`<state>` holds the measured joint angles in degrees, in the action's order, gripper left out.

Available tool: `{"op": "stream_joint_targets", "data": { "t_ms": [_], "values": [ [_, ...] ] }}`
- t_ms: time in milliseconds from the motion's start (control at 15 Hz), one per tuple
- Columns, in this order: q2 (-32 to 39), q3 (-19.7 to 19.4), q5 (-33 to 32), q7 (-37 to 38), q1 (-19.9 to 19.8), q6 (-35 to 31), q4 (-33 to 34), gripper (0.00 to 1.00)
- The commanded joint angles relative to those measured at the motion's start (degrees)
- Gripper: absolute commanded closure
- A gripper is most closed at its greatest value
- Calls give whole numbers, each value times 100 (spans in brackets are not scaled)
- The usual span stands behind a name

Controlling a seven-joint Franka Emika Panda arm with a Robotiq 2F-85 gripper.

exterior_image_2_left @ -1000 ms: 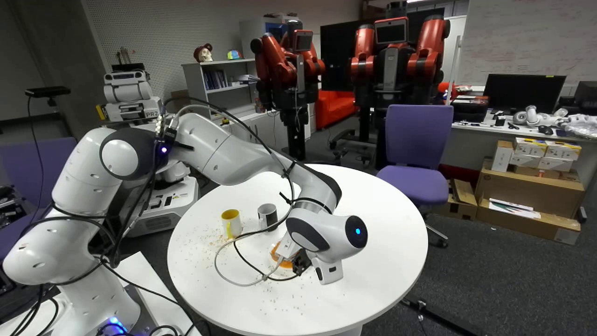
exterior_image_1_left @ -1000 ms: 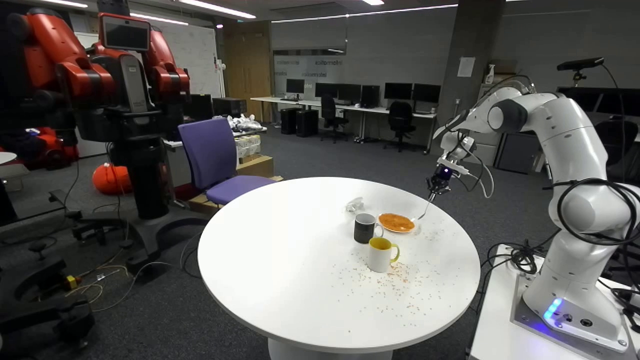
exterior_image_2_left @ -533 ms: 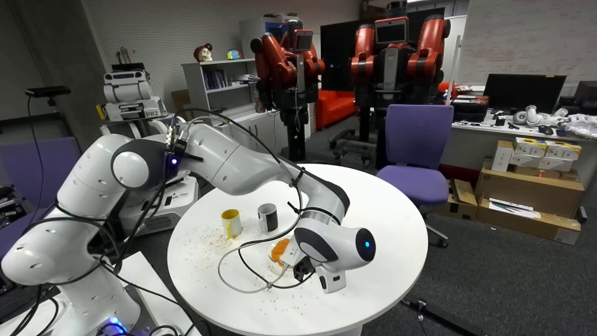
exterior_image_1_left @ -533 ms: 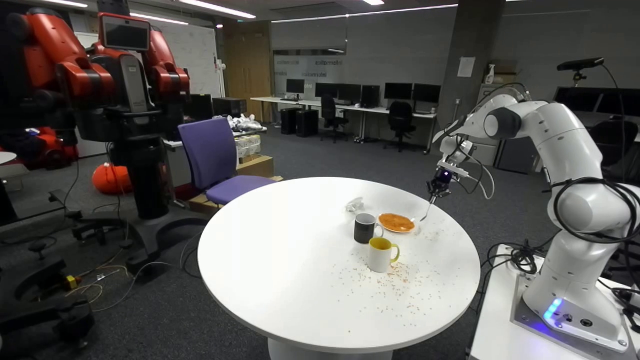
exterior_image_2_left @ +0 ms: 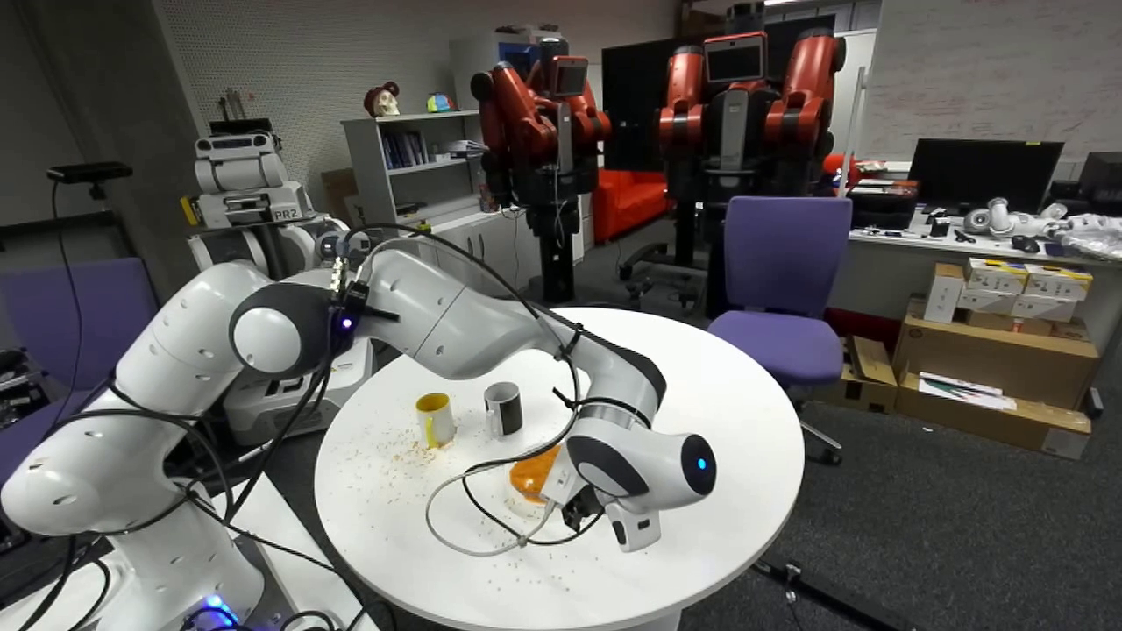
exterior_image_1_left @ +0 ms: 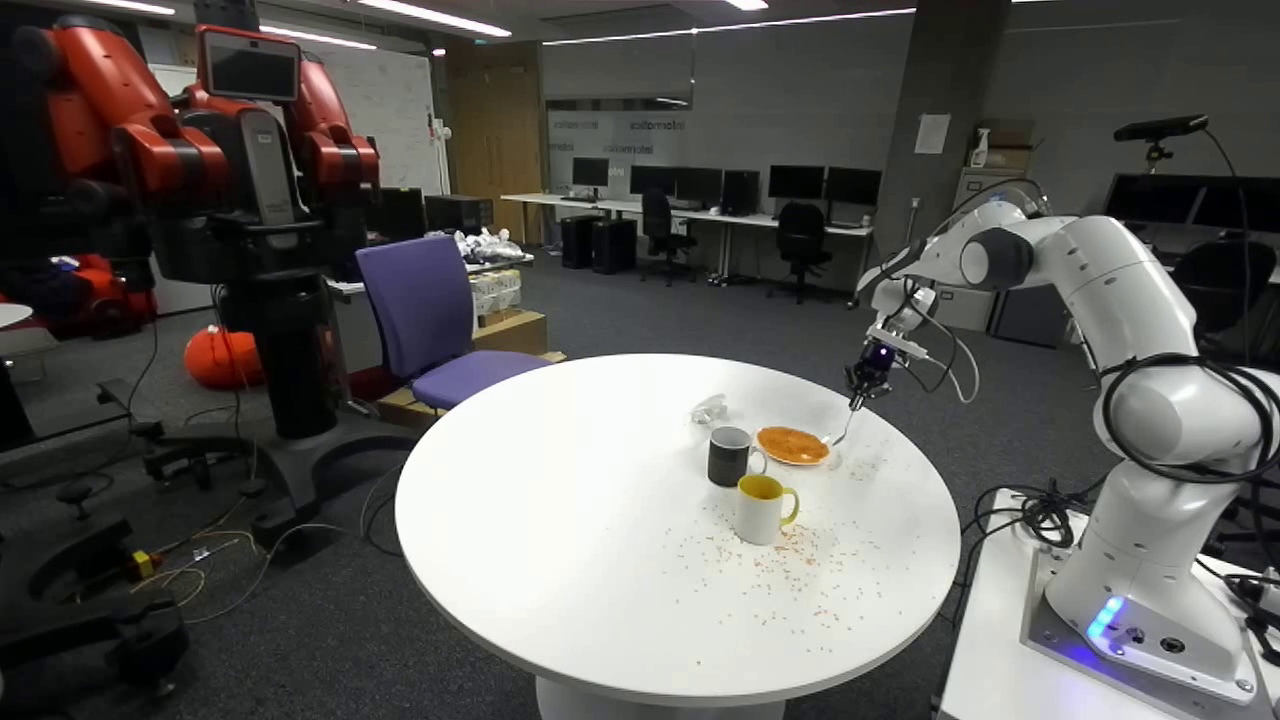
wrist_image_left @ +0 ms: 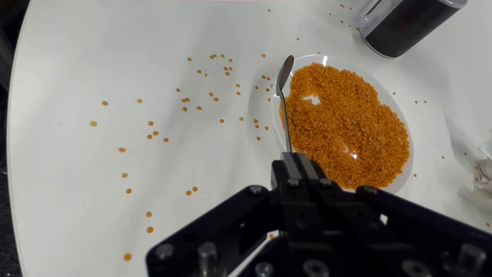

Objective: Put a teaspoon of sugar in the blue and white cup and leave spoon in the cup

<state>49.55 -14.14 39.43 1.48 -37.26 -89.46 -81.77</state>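
A thin metal spoon (wrist_image_left: 283,104) sticks out from my gripper (wrist_image_left: 294,154), whose fingers are shut on its handle. The spoon's bowl hangs at the rim of a white plate (wrist_image_left: 408,169) that is heaped with orange grains (wrist_image_left: 346,115); I can make out no grains in the bowl. Whether the spoon touches the plate, I cannot tell. In an exterior view the spoon (exterior_image_1_left: 843,430) slants down from the gripper (exterior_image_1_left: 856,402) to the plate's side. The other exterior camera has the gripper (exterior_image_2_left: 580,508) partly hidden by the wrist. The sugar and the blue and white cup are in view, as the orange grains and the dark and white mug.
A dark mug (exterior_image_1_left: 728,460) stands beside the plate, and a white mug with yellow inside (exterior_image_1_left: 760,515) is close to it. Crumpled pale material (exterior_image_1_left: 710,409) lies behind the plate. Orange grains are strewn over the round white table (exterior_image_1_left: 560,520). A purple chair (exterior_image_2_left: 776,342) stands past its edge.
The gripper has shifted slightly with the spoon in it. Over the last half second the spoon's bowl has come nearer to the plate. Mugs and plate have not moved.
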Motion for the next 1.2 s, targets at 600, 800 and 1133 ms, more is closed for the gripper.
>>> {"op": "stream_joint_targets", "data": {
  "t_ms": [600,800,1133],
  "values": [
    [561,219,-226,5,-102,116,895,99],
    [619,240,-256,2,-106,72,983,99],
    [613,273,-243,-43,-83,-59,970,99]
  ]
}}
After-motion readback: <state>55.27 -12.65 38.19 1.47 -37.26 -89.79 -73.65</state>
